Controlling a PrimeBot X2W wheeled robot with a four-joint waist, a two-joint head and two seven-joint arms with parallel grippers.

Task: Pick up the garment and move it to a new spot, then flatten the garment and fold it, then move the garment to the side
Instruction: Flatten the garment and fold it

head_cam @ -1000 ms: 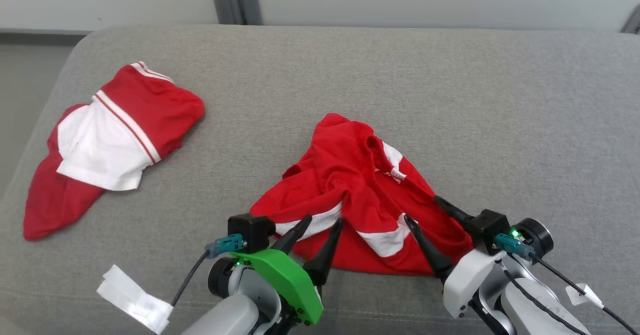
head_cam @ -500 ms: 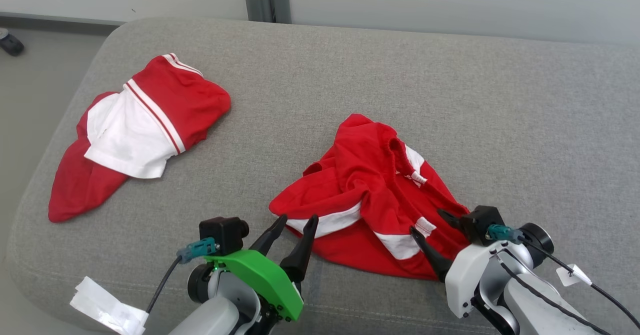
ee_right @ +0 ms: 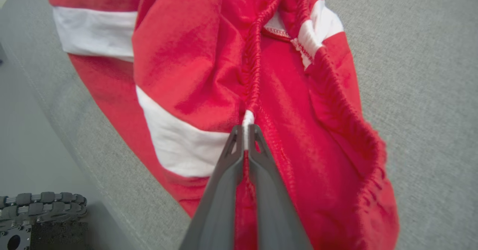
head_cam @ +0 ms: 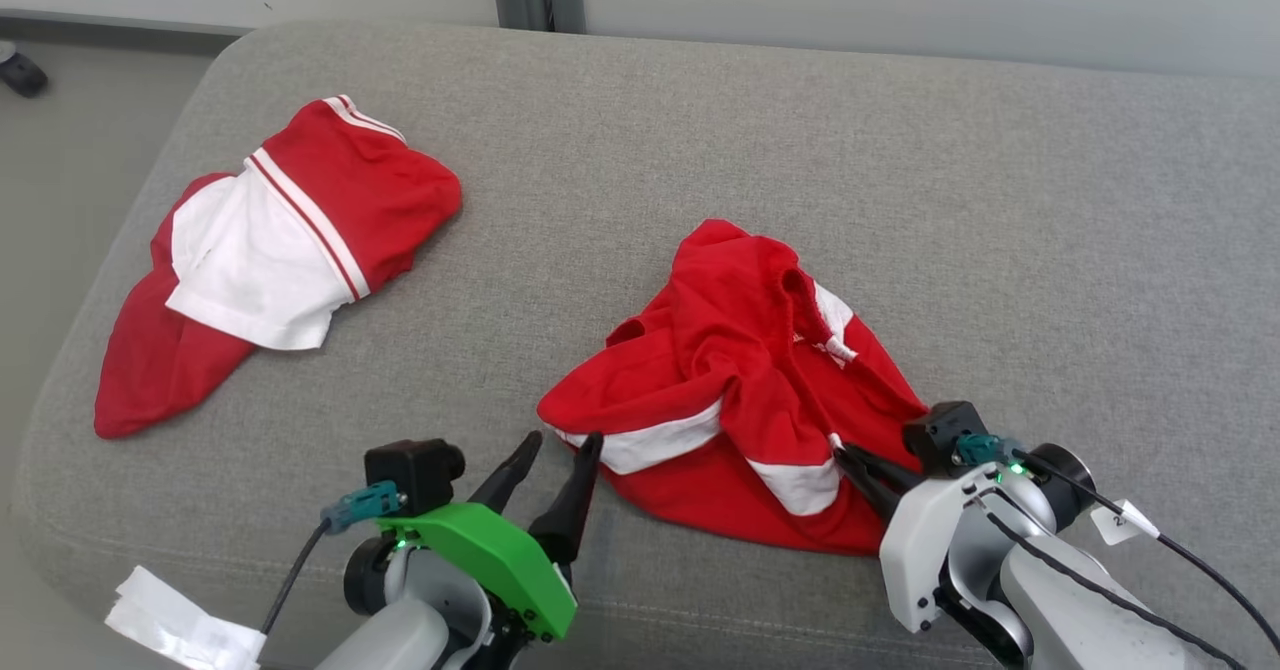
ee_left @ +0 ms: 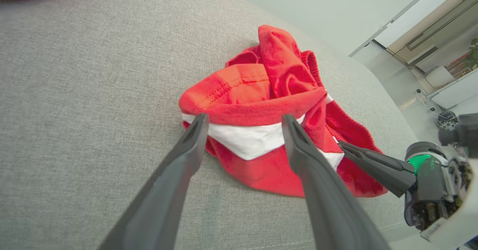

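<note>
The right gripper (ee_right: 244,128) has its jaws pinched together on the elastic waistband of the garment (head_cam: 720,350). The left gripper (head_cam: 555,442) stands wide and empty just beside the white-banded hem. The garment lies crumpled on the grey cushion (head_cam: 800,130), and 1 other red garment (head_cam: 280,240) lies well apart.

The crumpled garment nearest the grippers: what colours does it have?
The garment is red with white bands; the left wrist view shows it best.
</note>
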